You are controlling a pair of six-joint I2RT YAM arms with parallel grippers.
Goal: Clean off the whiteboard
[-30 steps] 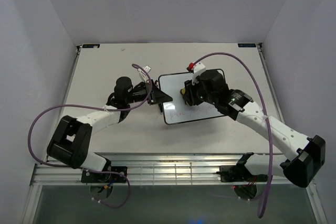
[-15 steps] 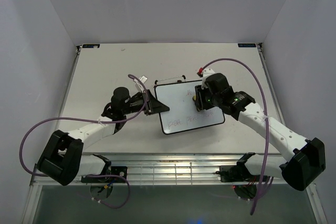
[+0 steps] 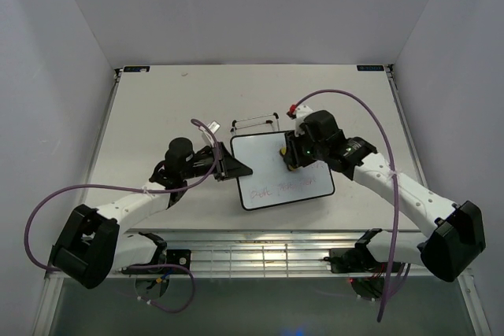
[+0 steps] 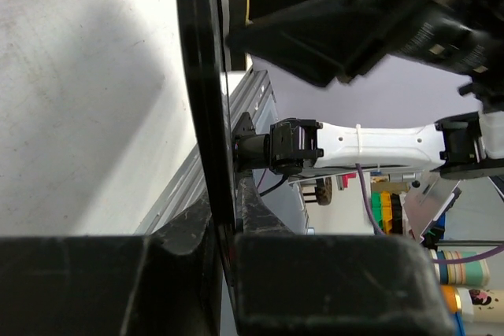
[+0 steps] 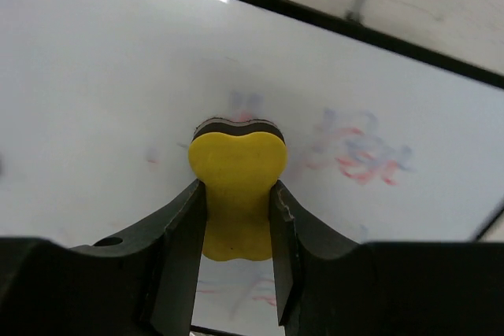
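Whiteboard (image 3: 264,161) sits dead centre of the top view, with the left gripper (image 3: 239,168) clamped tight on its left edge. Right gripper (image 5: 236,202) is pinching the yellow eraser (image 5: 236,155), its face pressed against the board's upper half. Smudged red writing (image 3: 279,189) shows along the lower part.

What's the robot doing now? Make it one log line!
left gripper: shut on whiteboard edge | right gripper: shut on yellow eraser, touching whiteboard | red writing: faint
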